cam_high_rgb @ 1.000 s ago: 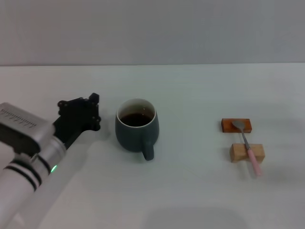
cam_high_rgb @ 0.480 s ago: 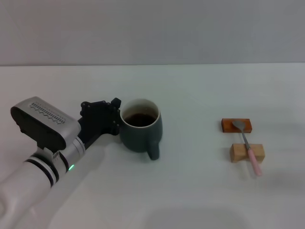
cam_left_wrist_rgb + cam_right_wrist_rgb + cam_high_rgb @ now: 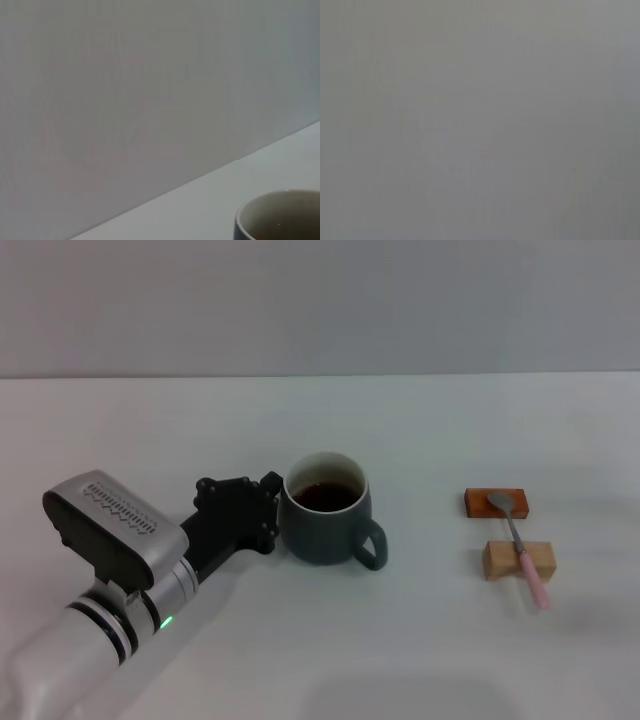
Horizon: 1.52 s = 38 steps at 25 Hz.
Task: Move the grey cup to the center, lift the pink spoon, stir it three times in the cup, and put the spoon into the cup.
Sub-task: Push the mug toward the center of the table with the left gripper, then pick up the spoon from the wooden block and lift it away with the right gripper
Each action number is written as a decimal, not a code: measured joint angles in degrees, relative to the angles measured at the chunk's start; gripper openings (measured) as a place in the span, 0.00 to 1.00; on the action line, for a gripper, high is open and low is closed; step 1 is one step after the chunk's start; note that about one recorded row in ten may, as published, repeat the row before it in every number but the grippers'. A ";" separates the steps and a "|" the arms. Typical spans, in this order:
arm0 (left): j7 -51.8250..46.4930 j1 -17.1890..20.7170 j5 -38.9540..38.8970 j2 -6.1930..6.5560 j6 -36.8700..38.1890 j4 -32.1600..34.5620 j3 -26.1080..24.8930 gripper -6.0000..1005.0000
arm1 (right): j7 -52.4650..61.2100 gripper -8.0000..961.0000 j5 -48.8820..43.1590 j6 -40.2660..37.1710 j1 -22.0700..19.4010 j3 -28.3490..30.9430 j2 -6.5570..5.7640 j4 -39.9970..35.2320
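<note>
Left gripper: pressed against the left wall of the grey cup; its fingers are closed.
Grey cup: upright on the white table, dark liquid inside, handle pointing right.
Pink spoon: well right of cup, bowl on the orange-brown block, handle across the pale wooden block.
Right arm: out of sight.

Upright grey cup; pink spoon across blocks.
</note>
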 joint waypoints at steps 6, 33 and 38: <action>-0.02 0.85 -0.50 0.06 0.03 0.95 -0.71 0.02 | -0.05 0.82 -0.02 0.11 0.00 -0.60 0.00 0.04; 4.16 -2.82 -0.47 0.50 12.34 -9.86 -40.66 0.02 | -0.26 0.82 0.38 3.32 -6.82 -8.62 0.23 9.06; 3.82 -2.91 -0.38 0.31 12.28 -9.90 -40.20 0.03 | -0.75 0.82 1.75 3.98 -11.09 -13.83 0.31 13.45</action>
